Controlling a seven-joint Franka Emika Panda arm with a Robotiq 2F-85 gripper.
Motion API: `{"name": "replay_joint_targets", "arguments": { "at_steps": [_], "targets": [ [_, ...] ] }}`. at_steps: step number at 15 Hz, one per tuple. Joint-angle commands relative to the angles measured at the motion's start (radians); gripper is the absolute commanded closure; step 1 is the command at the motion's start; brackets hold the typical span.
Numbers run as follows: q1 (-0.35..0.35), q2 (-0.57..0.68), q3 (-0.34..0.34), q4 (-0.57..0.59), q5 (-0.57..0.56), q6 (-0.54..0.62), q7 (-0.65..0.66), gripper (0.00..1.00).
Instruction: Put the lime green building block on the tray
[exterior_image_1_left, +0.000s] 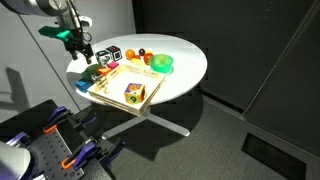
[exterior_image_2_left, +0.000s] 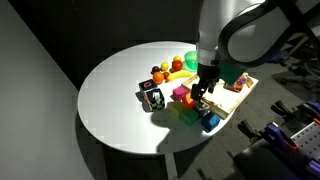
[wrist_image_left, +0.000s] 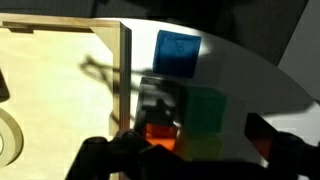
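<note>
The lime green block (wrist_image_left: 200, 146) lies on the white table just outside the wooden tray (wrist_image_left: 60, 90), in shadow, with a darker green block (wrist_image_left: 205, 108) right next to it and an orange block (wrist_image_left: 160, 133) beside it. It also shows in an exterior view (exterior_image_2_left: 187, 113). My gripper (wrist_image_left: 190, 138) is open and hovers well above this cluster. It shows in both exterior views (exterior_image_1_left: 85, 50) (exterior_image_2_left: 203, 92). The fingers touch nothing.
A blue block (wrist_image_left: 178, 50) lies by the tray's edge. A pink block (exterior_image_2_left: 180, 95) and a black-and-white cube (exterior_image_2_left: 153, 98) sit nearby. A colourful cube (exterior_image_1_left: 133, 93) lies on the tray. A green bowl (exterior_image_1_left: 160, 63) and toy fruit stand behind.
</note>
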Motion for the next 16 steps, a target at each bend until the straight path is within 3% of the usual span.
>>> {"name": "replay_joint_targets", "arguments": {
  "at_steps": [1,16],
  "targets": [
    [0.021,0.079,-0.008,0.066,-0.034,0.034,0.053,0.0],
    [0.132,0.297,-0.086,0.263,-0.135,0.098,0.114,0.0]
  ]
}}
